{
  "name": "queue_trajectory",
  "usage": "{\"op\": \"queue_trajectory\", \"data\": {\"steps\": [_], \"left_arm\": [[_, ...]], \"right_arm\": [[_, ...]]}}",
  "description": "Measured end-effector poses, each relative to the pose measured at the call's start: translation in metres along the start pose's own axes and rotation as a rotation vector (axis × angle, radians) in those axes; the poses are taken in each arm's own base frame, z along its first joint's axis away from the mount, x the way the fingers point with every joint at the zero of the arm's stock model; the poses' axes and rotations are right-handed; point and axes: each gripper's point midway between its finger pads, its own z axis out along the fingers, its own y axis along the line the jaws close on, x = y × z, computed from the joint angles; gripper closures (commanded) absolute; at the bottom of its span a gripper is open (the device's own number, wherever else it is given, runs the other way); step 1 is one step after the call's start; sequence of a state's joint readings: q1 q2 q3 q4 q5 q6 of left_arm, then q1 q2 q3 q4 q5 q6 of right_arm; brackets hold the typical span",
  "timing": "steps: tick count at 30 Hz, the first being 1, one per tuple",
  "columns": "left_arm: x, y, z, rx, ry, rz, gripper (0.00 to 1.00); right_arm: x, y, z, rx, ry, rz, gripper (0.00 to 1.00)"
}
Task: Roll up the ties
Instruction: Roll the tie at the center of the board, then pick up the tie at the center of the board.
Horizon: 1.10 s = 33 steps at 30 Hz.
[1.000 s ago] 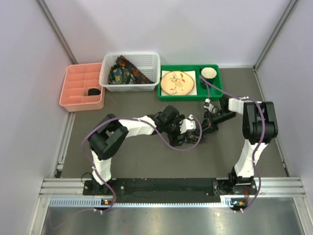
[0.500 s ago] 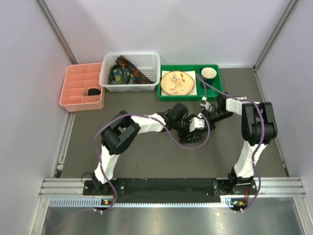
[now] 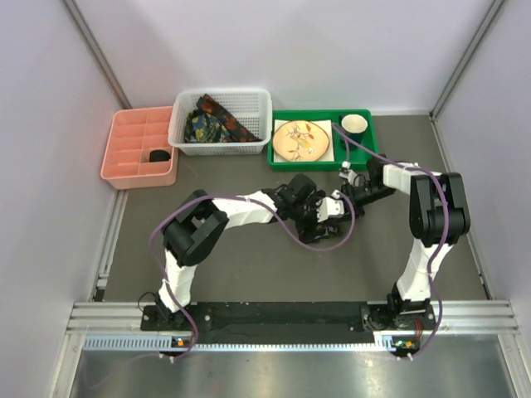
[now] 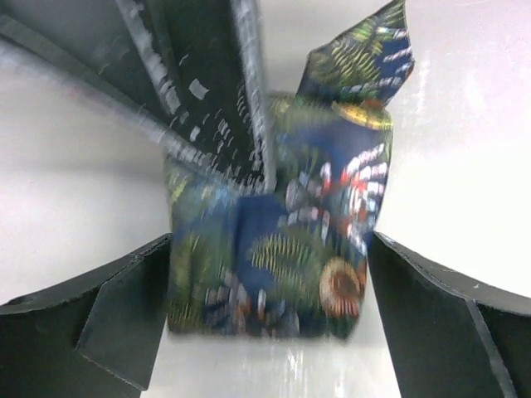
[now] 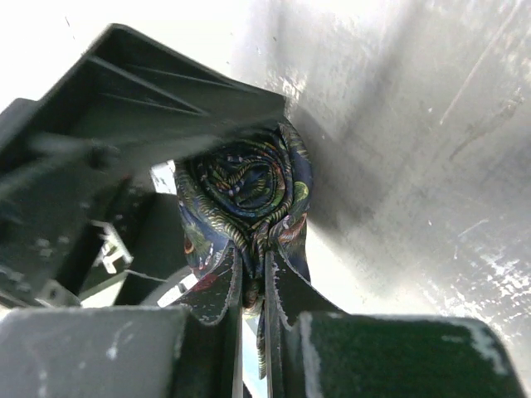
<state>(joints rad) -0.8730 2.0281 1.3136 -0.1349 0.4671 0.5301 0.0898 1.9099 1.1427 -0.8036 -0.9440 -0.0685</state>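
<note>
Left gripper (image 3: 326,211) has shifted rightward, jaws wide apart flanking the rolled tie (image 4: 274,249); right gripper (image 5: 253,286) pinches its tail. Green tray (image 3: 315,166) sits close behind, open tabletop (image 3: 249,274) in front.

Nothing readable here, tbh. No text, labels, brand names, numbers or signs that I can make out in any of the three views. The print on the tie (image 4: 282,249) is just pattern, no letters.
</note>
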Motion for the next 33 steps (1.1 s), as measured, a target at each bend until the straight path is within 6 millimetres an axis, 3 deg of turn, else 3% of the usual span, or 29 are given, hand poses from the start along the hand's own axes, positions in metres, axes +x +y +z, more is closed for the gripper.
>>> {"op": "queue_trajectory", "data": {"steps": [3,5,10,16,20,25,26,33], "left_arm": [[-0.003,0.007,-0.022,-0.048,0.007,-0.045,0.01],[-0.009,0.017,-0.049,-0.105,-0.013,-0.081,0.01],[-0.027,0.053,-0.134,-0.318,-0.100,-0.203,0.01],[-0.036,0.098,-0.229,-0.364,-0.257,-0.529,0.01],[-0.035,0.083,-0.241,-0.198,-0.339,-0.785,0.01],[-0.041,0.054,-0.233,0.075,-0.469,-1.056,0.01],[-0.041,0.041,-0.229,0.176,-0.487,-1.162,0.01],[-0.055,0.038,-0.234,0.253,-0.526,-1.193,0.01]], "right_arm": [[-0.004,0.002,-0.002,0.002,-0.006,-0.008,1.00],[-0.006,0.003,-0.003,0.005,-0.012,-0.016,1.00],[-0.016,0.013,-0.010,0.007,-0.041,-0.029,1.00],[-0.046,0.049,-0.019,-0.044,-0.120,-0.078,1.00],[-0.060,0.093,-0.018,-0.123,-0.157,-0.138,1.00],[-0.072,0.148,-0.014,-0.232,-0.174,-0.224,1.00],[-0.076,0.167,-0.013,-0.280,-0.179,-0.243,1.00],[-0.073,0.193,-0.004,-0.327,-0.158,-0.277,1.00]]}}
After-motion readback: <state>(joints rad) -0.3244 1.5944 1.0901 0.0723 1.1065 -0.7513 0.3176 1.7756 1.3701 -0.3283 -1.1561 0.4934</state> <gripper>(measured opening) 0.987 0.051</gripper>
